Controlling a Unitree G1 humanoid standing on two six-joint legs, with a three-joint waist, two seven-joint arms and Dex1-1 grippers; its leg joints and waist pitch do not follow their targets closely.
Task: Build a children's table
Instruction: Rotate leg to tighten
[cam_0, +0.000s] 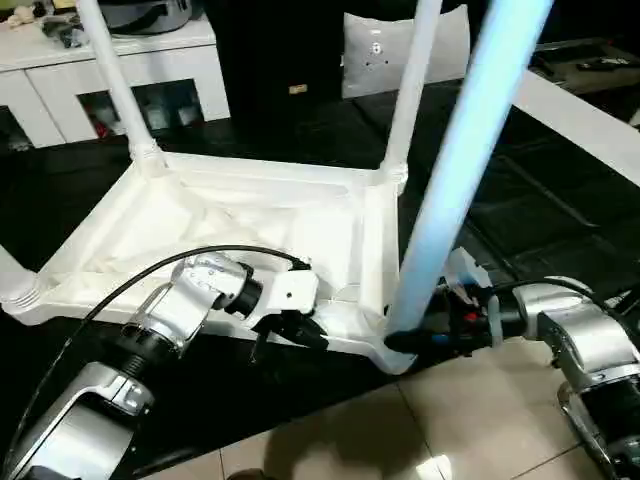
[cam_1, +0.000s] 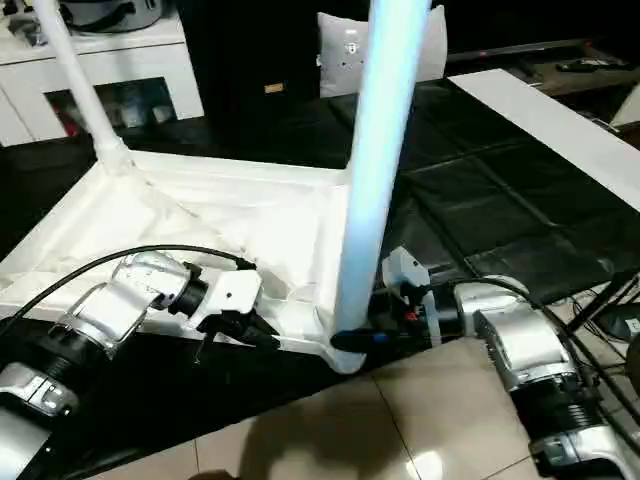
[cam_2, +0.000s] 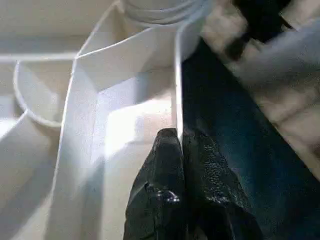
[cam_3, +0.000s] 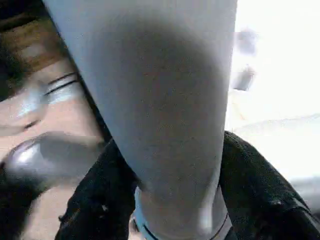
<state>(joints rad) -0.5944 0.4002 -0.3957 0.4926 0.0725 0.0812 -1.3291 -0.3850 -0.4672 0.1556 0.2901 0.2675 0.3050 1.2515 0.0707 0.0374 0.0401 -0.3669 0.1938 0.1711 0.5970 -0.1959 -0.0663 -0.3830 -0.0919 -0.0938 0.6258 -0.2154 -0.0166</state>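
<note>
Silver forearms (cam_0: 170, 315), black cable (cam_0: 150, 275), black-fingered gripper (cam_2: 182, 200).

The near leg (cam_0: 470, 150) runs off the top edge, its upper end unseen.

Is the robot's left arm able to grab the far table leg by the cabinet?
Probably not now: the left tool is pinching the tabletop's near rim, and the far leg stands across the whole top.

Head stereo looks down at table top (cam_0: 250, 230); wrist cams close-up.
</note>
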